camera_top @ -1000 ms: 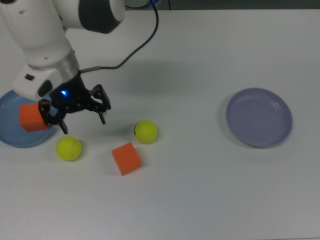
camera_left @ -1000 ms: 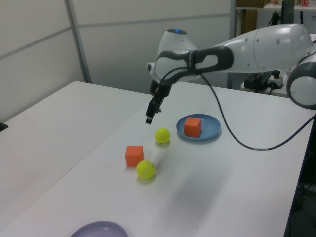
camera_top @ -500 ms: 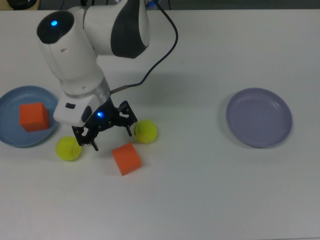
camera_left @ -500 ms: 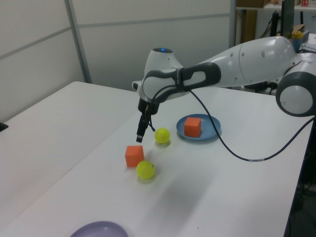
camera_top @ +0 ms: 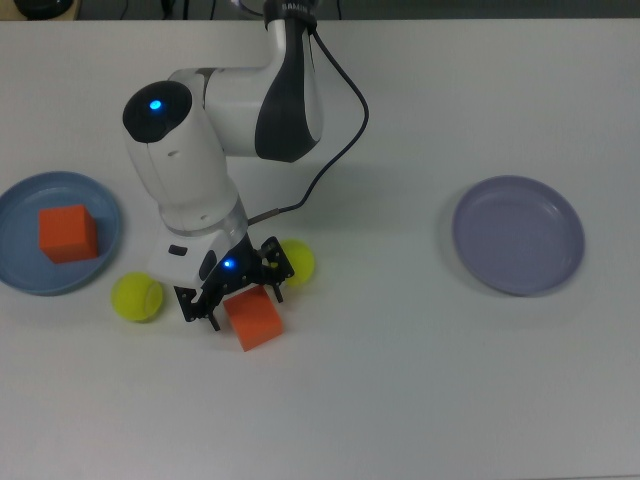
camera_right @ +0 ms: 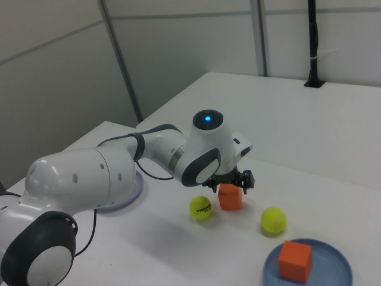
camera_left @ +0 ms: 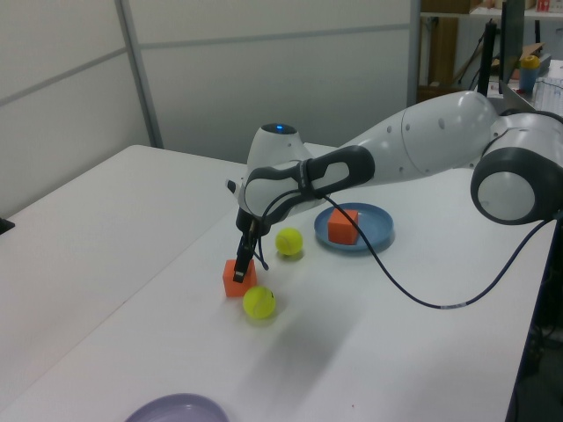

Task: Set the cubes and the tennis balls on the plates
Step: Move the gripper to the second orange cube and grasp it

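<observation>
Since the earlier frames we have swung away from the blue plate [camera_top: 20,270] and come down over the loose cube [camera_top: 255,319]. Our gripper [camera_top: 243,295] straddles its upper edge with fingers spread wide, not closed on it. One ball [camera_top: 137,297] lies near the top view's left of the cube, the other ball [camera_top: 300,259] just above it. A second cube [camera_top: 68,233] sits on the blue plate. Our purple plate [camera_top: 518,235] lies well apart.
</observation>
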Available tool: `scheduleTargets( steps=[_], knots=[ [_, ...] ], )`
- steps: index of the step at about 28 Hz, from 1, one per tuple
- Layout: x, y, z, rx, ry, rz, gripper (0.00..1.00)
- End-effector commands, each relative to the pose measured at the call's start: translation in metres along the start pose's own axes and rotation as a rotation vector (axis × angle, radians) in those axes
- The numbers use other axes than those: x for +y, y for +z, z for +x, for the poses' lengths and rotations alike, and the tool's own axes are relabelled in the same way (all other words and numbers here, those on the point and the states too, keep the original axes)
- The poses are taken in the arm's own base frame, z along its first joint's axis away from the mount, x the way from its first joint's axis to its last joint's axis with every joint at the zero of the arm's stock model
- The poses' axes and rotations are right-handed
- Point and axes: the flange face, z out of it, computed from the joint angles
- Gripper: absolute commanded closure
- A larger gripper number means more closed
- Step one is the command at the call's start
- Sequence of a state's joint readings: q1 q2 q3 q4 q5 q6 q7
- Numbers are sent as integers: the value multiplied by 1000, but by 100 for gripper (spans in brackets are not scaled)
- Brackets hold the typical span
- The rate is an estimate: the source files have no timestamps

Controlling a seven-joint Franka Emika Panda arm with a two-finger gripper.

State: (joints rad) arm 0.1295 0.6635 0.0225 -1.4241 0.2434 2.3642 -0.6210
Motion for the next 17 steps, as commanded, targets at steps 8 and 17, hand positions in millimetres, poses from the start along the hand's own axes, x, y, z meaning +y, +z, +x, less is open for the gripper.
scheduleTargets(
  steps=[8,17],
  knots=[
    [-6,10,8,27,43,1,39],
    [-12,14,10,23,35,7,100]
  ],
)
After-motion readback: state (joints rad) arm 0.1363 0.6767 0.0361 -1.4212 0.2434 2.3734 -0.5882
